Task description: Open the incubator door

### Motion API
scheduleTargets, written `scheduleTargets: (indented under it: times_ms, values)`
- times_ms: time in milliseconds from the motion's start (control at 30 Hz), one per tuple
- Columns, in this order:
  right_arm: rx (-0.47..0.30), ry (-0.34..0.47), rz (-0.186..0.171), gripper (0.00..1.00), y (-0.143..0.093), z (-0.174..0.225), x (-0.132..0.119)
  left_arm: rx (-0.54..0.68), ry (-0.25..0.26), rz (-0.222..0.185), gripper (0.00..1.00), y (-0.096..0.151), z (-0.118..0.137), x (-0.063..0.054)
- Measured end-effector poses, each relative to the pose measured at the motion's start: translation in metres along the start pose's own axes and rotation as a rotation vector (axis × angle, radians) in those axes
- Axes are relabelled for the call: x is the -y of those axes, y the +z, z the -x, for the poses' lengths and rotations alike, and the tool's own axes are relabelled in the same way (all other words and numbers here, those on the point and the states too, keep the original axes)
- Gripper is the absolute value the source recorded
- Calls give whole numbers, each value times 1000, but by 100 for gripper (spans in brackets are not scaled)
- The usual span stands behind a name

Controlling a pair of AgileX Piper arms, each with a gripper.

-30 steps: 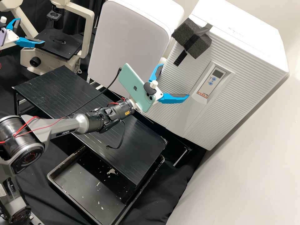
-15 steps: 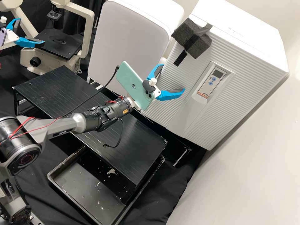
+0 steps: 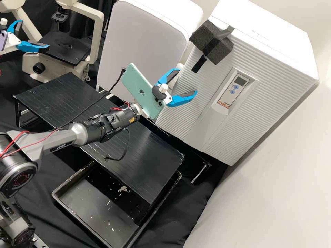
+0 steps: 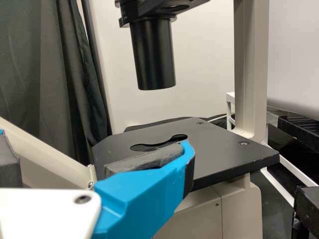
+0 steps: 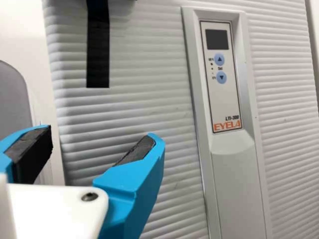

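Nearest, low in the high view: black tray, pale flecks on its floor. Just above it, the dark raised surface. Over that reaches the right arm, green phone mounted by its wrist. Its end effector has both blue fingers spread wide, nothing between them. Beyond them, the white incubator at the right of the high view, its ridged door sitting flush, closed as far as can be seen; control panel facing out. Dark foam block at the door's upper part, black strip below it, neither gripped. Whether a fingertip touches the door, cannot tell. Progress, my reading: early, an arm in front of the door but no gap made. Left to do: get purchase at an edge or the strap, then swing the door out. Risk: fingers sliding off the smooth ribs. Farther back, pale cabinet, then the microscope; beside it the left end effector, fingers parted, holding nothing.
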Motion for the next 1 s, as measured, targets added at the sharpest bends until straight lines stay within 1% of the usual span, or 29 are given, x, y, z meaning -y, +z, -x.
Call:
scheduleTargets:
  times_ms: [67,200,267,333,367,400,500,700,1000]
  values:
    - [-5,-7,6,100,-2,0,2,0,0,0,100,0,0,0]
    - [-8,-16,39,100,-5,1,7,0,0,0,100,0,0,0]
    - [0,-14,54,100,-6,0,9,0,0,0,100,0,0,0]
    - [16,-5,61,100,-5,-2,11,0,0,0,100,0,0,0]
    - [28,3,60,100,-4,-3,11,0,0,0,100,0,0,0]
    - [33,7,67,0,-4,-4,11,0,0,0,100,0,0,0]
    - [62,18,81,0,0,-6,12,0,0,0,100,0,0,0]
    - [86,31,59,0,2,-7,12,0,0,0,100,0,0,0]
    - [87,32,58,0,1,-7,12,0,0,0,100,0,0,0]
